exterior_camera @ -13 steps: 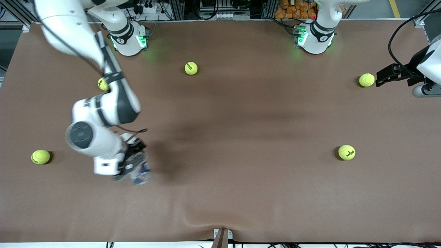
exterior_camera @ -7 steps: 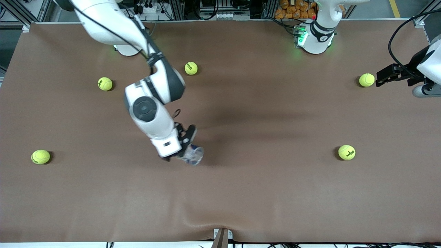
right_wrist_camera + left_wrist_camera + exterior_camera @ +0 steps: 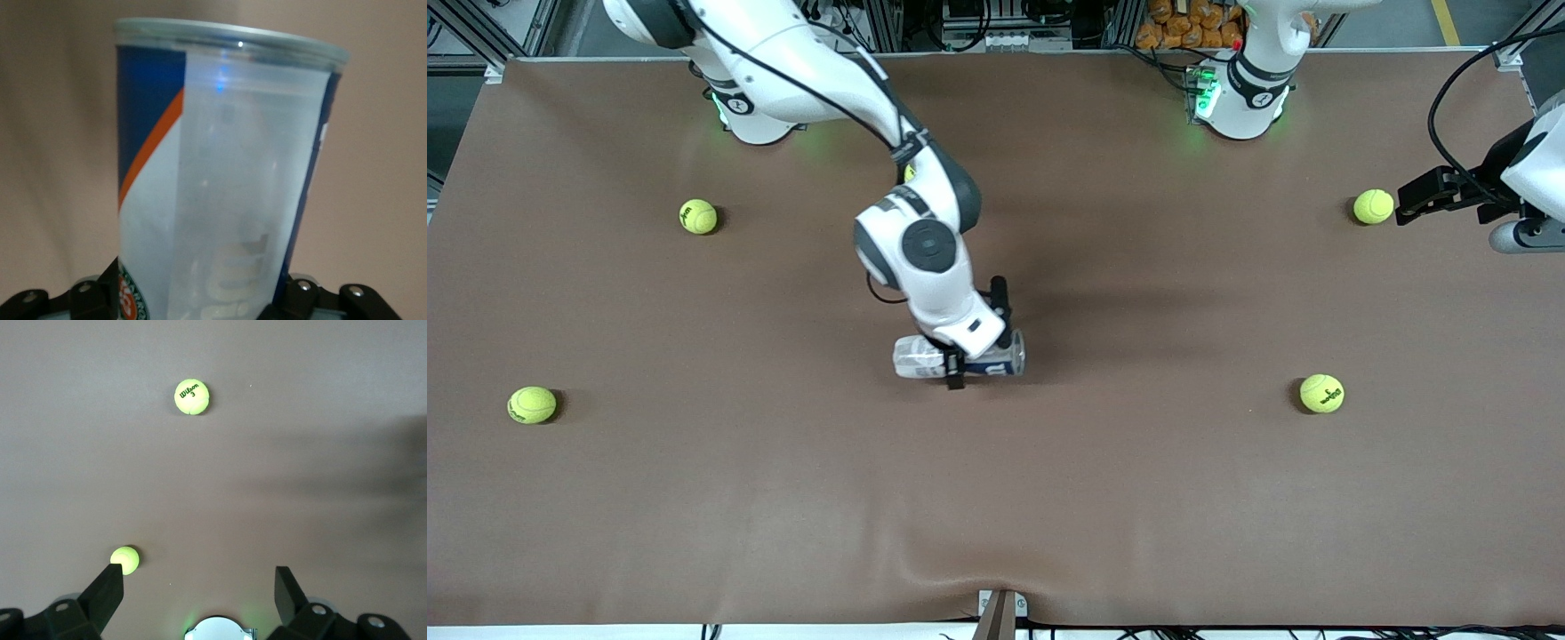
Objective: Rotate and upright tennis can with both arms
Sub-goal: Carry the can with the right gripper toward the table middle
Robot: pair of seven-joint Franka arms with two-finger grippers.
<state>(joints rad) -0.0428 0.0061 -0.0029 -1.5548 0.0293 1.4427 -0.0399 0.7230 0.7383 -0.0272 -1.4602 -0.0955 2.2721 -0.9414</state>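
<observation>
While the left gripper (image 3: 193, 587) waits with fingers spread, the right gripper (image 3: 969, 351) clamps the sideways tennis can (image 3: 959, 357).

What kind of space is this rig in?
Likely a robotics lab: two bench-mounted arms, the right gripper shut on the tennis can, the left gripper waiting open, tennis balls scattered over a brown-covered table, aluminium framing at the edge.

The tennis can (image 3: 960, 357) has been carried by the right pincer (image 3: 960, 360) from over the right arm's end of the counter (image 3: 1138, 498) to over its middle, and now lies horizontal.
</observation>
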